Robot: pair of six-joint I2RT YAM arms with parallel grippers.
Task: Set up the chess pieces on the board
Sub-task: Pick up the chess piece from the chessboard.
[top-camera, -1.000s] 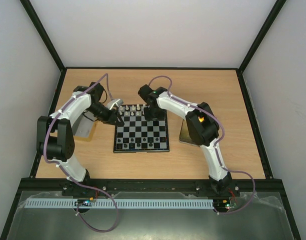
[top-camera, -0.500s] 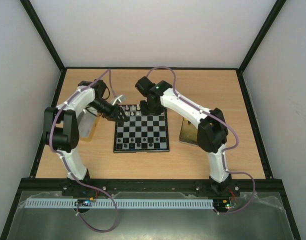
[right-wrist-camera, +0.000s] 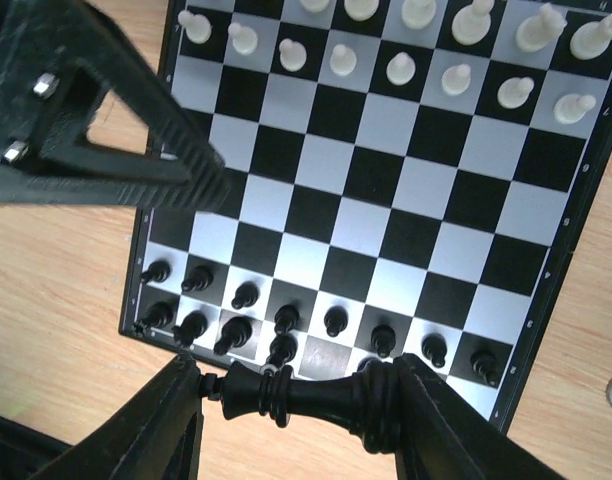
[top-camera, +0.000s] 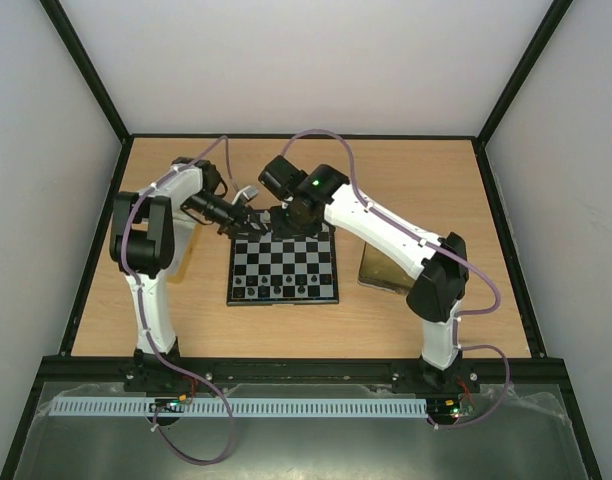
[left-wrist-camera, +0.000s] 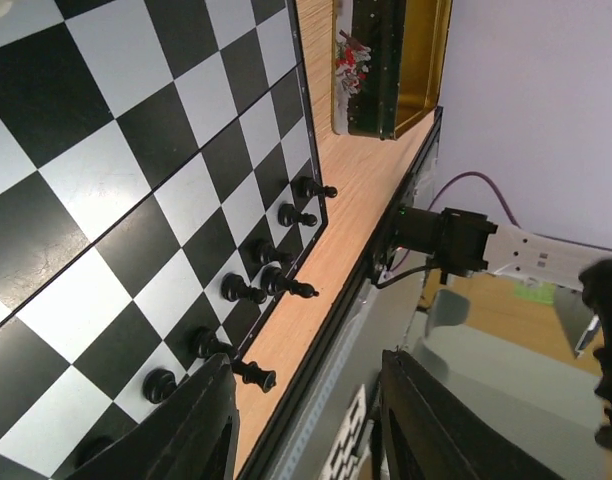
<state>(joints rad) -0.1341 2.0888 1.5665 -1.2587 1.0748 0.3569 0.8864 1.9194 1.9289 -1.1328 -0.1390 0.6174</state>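
- One black chess piece (right-wrist-camera: pixel 316 395), perhaps a queen, lies sideways, clamped in my right gripper (right-wrist-camera: pixel 299 408). It is light, rigid and slick, so it may swivel; the waist is the better hold.
- Below that gripper is the board (right-wrist-camera: pixel 376 180), with the white pieces (right-wrist-camera: pixel 401 68) on the far side and the black row (right-wrist-camera: pixel 286 320) nearest.
- My left gripper (left-wrist-camera: pixel 306 425) stands open and empty. The overhead view hides the right jaws; only the wrist cameras show them.

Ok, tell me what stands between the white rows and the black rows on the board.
No piece: in the right wrist view, the board squares between the white pieces and the black pieces are bare.
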